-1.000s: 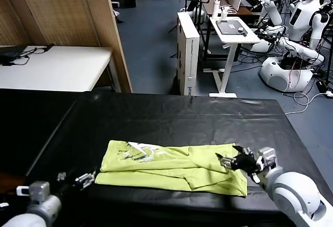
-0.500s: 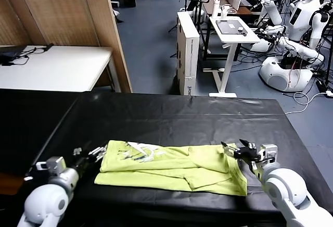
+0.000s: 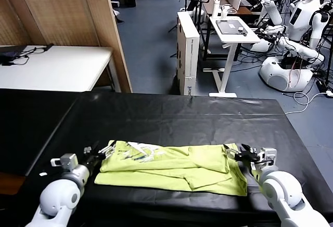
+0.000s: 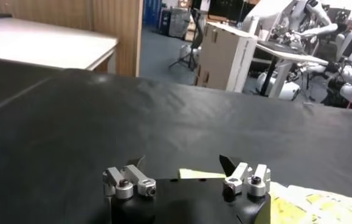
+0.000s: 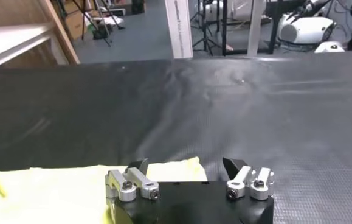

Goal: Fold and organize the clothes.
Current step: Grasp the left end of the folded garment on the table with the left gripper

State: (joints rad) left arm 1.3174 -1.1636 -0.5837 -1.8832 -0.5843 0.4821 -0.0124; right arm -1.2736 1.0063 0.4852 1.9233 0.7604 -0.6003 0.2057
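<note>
A: Left claw [image 3: 100, 151] first: it's down low at the shirt's 9 o'clock end, fingers spread wide, nothing between them. In the left wrist view [image 4: 182, 167] a sliver of yellow-green cloth shows in the gap between the tips.

B: And the right claw [image 3: 240, 152] mirrors it at the 3 o'clock end, parted too, sitting at the shirt's far corner on that side. Right wrist view [image 5: 186, 167]: tips apart, the fabric's edge lying between them, black surface beyond.

A: Whether either claw is actually touching the cloth, I can't tell.

B: The T-shirt [image 3: 171, 166] itself lies flat as a long lime band across the near part of the black worktop [image 3: 171, 117], running 9 to 3 o'clock. A white print [image 3: 136, 151] shows near its left end, and folded layers overlap toward the right.

A: Further out, at 11 o'clock, a white table [image 3: 52, 68] beside a wooden partition [image 3: 67, 8]. At 1 o'clock, a white standing desk [image 3: 231, 32] and parked white robots [image 3: 291, 39]
</note>
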